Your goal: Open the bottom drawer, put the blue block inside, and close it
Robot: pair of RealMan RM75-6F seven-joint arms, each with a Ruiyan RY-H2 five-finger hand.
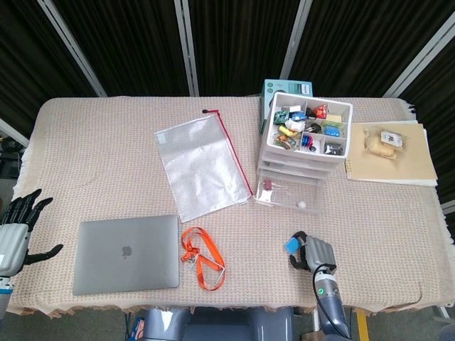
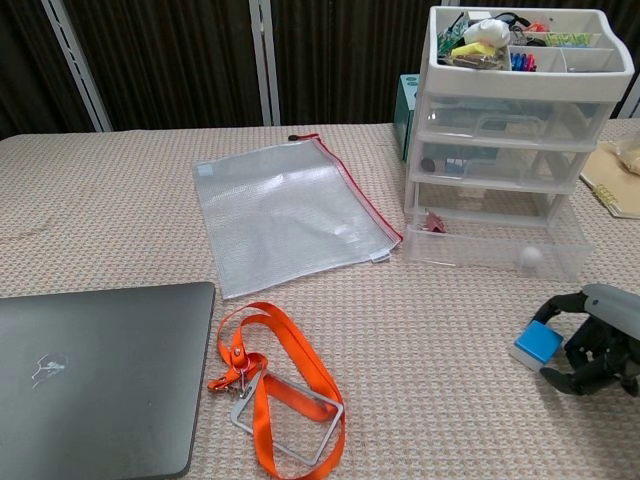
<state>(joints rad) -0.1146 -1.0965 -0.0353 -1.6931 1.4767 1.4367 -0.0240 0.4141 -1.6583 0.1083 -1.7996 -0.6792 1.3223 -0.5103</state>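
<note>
The blue block (image 2: 537,343) (image 1: 292,246) is slightly tilted near the table's front right, and my right hand (image 2: 597,341) (image 1: 316,253) grips it with dark fingers curled above and below it. The clear bottom drawer (image 2: 470,251) (image 1: 310,195) of the white drawer unit (image 2: 516,120) (image 1: 306,135) stands pulled out, holding a red clip and a small white ball. The hand and block sit in front of that drawer, apart from it. My left hand (image 1: 17,228) hovers at the table's far left edge with fingers spread, holding nothing.
A grey laptop (image 1: 126,253) lies shut at the front left. An orange lanyard (image 2: 272,385) lies beside it, and a clear mesh pouch (image 2: 284,212) is in the middle. A tan notebook (image 1: 389,153) lies right of the drawers, and a teal box (image 1: 286,89) stands behind them.
</note>
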